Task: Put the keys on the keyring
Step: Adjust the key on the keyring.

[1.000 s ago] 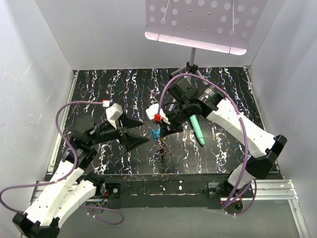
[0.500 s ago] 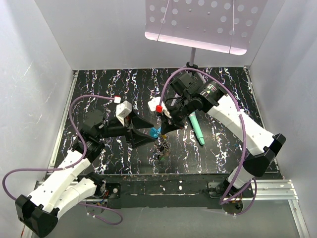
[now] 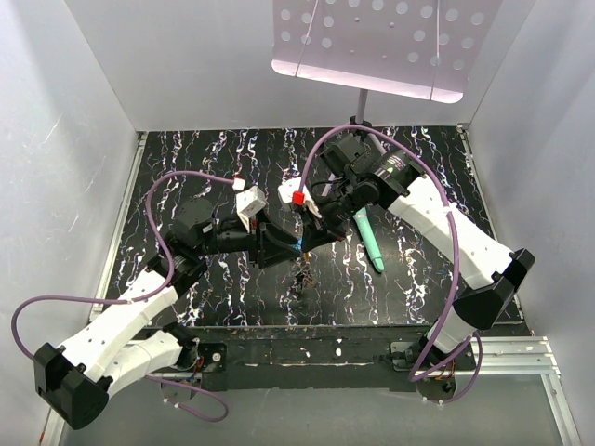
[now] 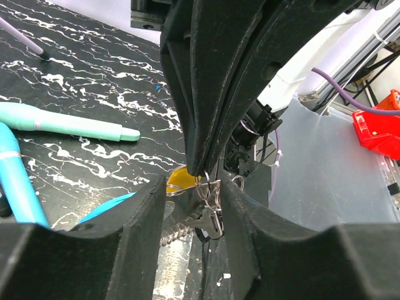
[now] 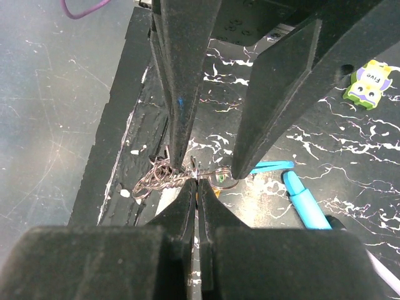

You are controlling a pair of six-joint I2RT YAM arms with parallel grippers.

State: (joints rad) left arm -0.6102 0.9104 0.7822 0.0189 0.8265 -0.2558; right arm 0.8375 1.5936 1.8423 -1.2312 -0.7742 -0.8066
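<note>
Two arms are reaching over one marbled table (image 3: 186, 149), the left arm (image 3: 121, 321) and the right arm (image 3: 446, 228), each carrying one gripper, the left gripper (image 4: 194, 195) and the right gripper (image 5: 197, 182); one keyring (image 5: 156, 180) is showing; among the keys (image 4: 210, 220), only one yellow head (image 4: 180, 179) is showing clearly enough to count; two pens are lying there, one mint-green pen (image 3: 369, 240) and one bright blue pen (image 5: 306, 201); one small cartoon figure (image 5: 369, 81) is lying nearby; one perforated panel (image 3: 372, 46) is standing behind.

Left tool (image 4: 194, 187) stands parted around the tip of the clamped-shut right tool (image 5: 197, 187).
</note>
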